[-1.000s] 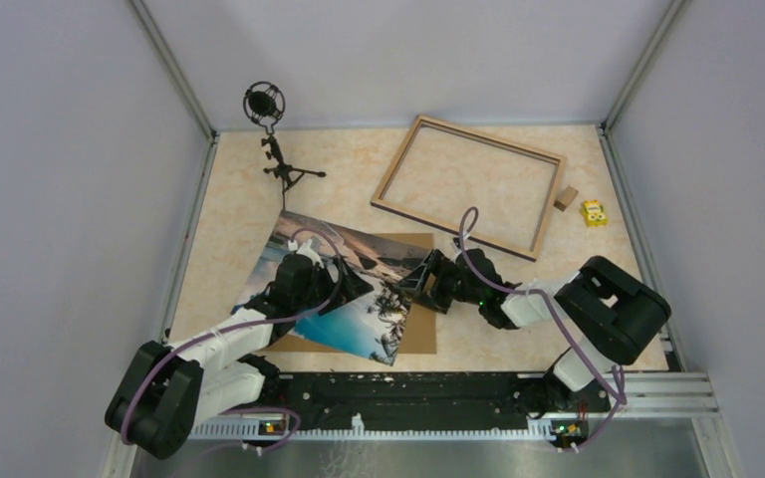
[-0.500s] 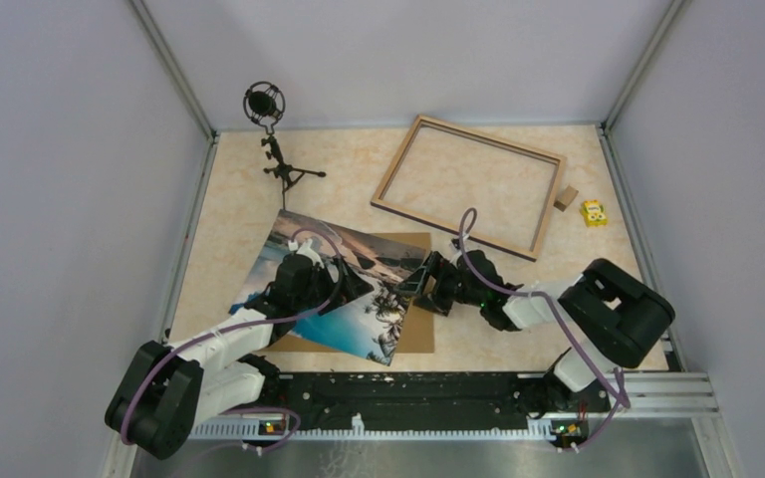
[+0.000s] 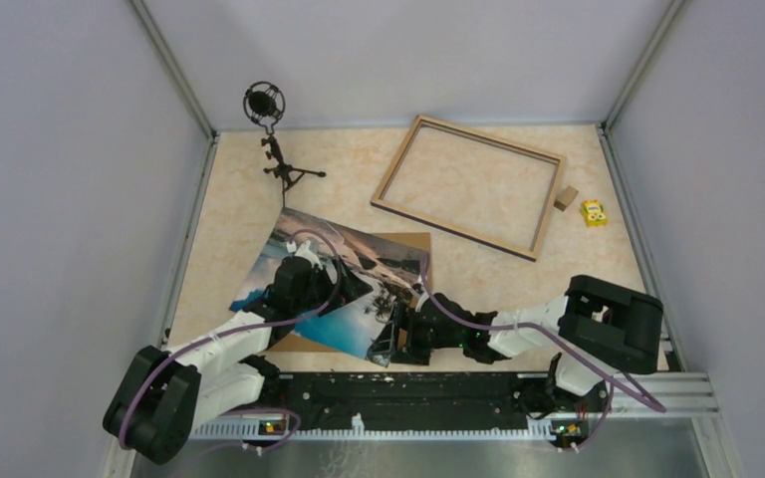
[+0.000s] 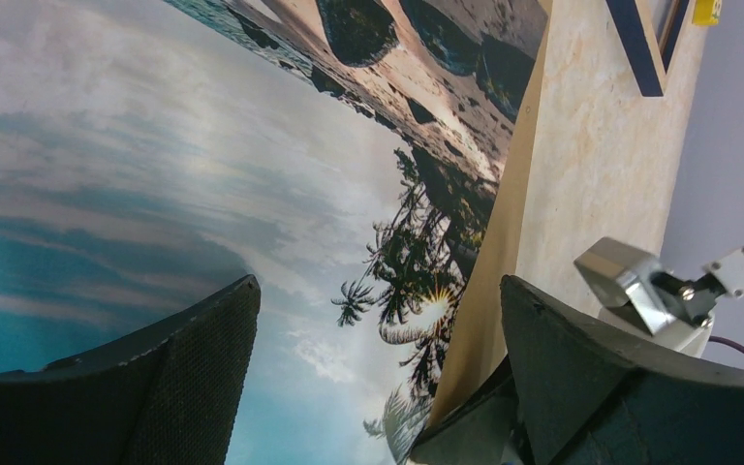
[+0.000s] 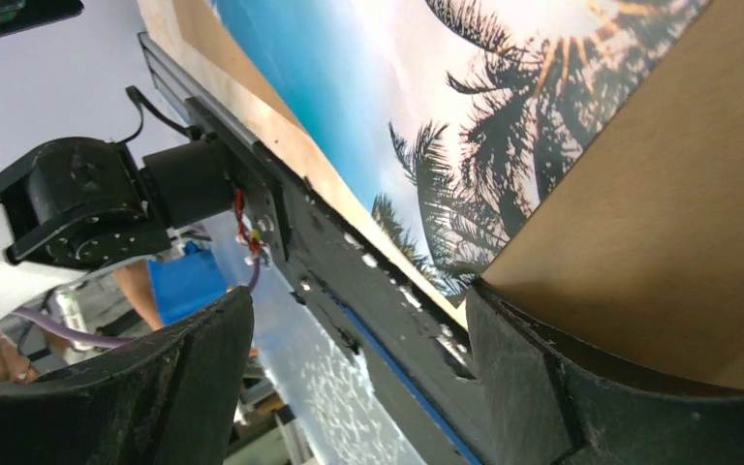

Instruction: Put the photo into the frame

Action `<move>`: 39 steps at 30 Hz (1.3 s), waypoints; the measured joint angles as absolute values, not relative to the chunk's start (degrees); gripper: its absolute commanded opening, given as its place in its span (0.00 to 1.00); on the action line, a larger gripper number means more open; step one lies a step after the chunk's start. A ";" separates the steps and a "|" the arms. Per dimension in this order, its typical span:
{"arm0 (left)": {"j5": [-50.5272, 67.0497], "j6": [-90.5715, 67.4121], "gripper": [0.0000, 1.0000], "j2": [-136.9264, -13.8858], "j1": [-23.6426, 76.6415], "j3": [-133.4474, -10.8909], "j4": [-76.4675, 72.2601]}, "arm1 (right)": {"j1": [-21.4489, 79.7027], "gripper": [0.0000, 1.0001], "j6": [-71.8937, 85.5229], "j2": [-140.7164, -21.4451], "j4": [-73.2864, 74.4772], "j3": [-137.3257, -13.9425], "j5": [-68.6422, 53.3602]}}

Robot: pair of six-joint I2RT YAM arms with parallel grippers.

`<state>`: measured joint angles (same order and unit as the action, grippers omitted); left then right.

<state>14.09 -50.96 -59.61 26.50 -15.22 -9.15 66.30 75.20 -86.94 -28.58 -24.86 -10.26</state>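
Note:
The photo lies tilted over a brown backing board at the near left of the table. The frame lies flat at the back right, light wood up, with nothing in it. My left gripper is open and low over the photo's middle; in the left wrist view sky and palms fill the gap. My right gripper is open at the photo's near right corner, by the table's front edge. In the right wrist view one finger is at the board's edge.
A black microphone on a small stand is at the back left. A small wooden block and a yellow toy lie right of the frame. The black front rail runs just nearer than my right gripper. Grey walls enclose the table.
My right arm has swung from the board's right edge down and left to the photo's near right corner. My left gripper and the photo have stayed in place.

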 measured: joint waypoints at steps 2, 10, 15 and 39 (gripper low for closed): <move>14.09 -50.96 0.97 -59.61 26.50 -15.22 -9.15 | 68.77 0.77 77.97 -88.62 -30.30 -24.86 -8.12; 14.06 -50.96 0.97 -59.22 26.52 -14.96 -9.17 | 72.49 0.76 84.60 -91.55 -35.92 -24.29 -2.76; 14.04 -50.96 0.97 -58.83 26.52 -14.59 -9.45 | 72.66 0.76 85.69 -89.78 -33.98 -23.75 -0.34; 13.85 -51.13 0.97 -58.19 26.52 -14.22 -9.47 | 74.26 0.76 86.54 -91.48 -41.15 -22.04 1.91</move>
